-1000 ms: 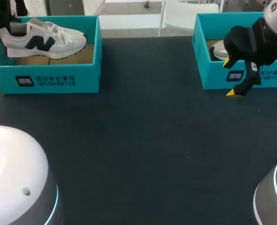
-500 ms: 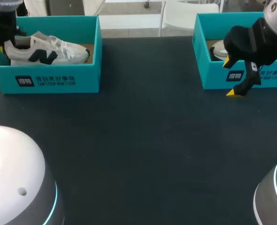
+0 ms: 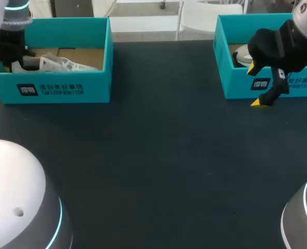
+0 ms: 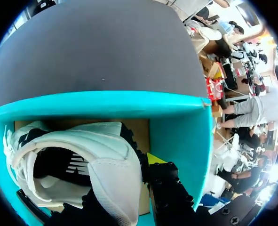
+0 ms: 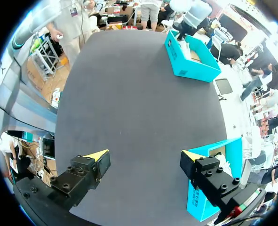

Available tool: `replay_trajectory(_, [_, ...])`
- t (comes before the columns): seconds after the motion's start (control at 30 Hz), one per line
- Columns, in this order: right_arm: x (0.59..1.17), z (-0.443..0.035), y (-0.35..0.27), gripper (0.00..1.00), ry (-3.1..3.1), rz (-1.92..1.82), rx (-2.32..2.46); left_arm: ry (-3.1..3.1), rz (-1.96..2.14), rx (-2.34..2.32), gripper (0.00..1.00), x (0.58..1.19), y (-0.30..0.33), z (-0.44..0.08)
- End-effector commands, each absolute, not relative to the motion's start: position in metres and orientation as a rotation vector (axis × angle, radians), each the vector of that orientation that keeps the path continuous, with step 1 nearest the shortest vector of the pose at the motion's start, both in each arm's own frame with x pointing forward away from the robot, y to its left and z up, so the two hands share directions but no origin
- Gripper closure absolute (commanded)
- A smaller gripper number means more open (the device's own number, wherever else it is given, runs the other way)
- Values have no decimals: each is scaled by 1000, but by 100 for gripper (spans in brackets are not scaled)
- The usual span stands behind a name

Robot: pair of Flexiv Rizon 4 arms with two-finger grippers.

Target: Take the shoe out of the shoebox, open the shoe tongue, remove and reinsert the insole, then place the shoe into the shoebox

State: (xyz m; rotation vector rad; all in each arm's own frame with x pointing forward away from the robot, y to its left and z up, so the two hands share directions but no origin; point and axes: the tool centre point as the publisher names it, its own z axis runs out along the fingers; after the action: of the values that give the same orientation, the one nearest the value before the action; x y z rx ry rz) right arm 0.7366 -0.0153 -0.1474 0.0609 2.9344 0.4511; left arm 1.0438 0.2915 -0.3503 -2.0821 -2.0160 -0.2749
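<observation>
Your right hand [image 3: 257, 86] hangs with fingers apart, well across the desk [image 3: 158, 155] from the left shoebox [image 3: 65, 85]. Inside that box, your left hand [image 4: 127, 186] is clamped on the heel of the shoe [image 4: 82, 155]. Seat it flat before releasing.

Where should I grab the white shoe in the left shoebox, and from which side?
Grip the heel collar of the shoe, coming straight down: the shoebox walls block its sides, and the open heel rim faces up at the box's left end, where the left gripper pinches it.
</observation>
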Motion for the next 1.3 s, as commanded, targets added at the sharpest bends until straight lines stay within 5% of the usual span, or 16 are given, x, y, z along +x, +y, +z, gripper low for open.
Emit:
replay_trajectory(0.03, [739,-148,-13,0,2939,446,61,-2007,-272,-2067,100,1051,289,-364])
replay_trajectory(0.37, [739,-148,-13,0,2939,446,61,-1998,-243,-2027,100,1052,291,-382])
replay_trajectory(0.43, [739,-148,-13,0,2939,446,61,-1992,-240,-2033,51,1052,292,-380])
replay_trajectory(0.47, [739,-148,-13,0,2939,446,61,-1971,-234,-2047,18,1051,292,-380])
replay_trajectory(0.5, [739,-148,-13,0,2939,446,61,-1974,-237,-2050,0,1051,293,-379])
replay_trajectory(1.3, [739,-148,-13,0,2939,446,61,-2088,-5,-2157,0,1024,277,-246])
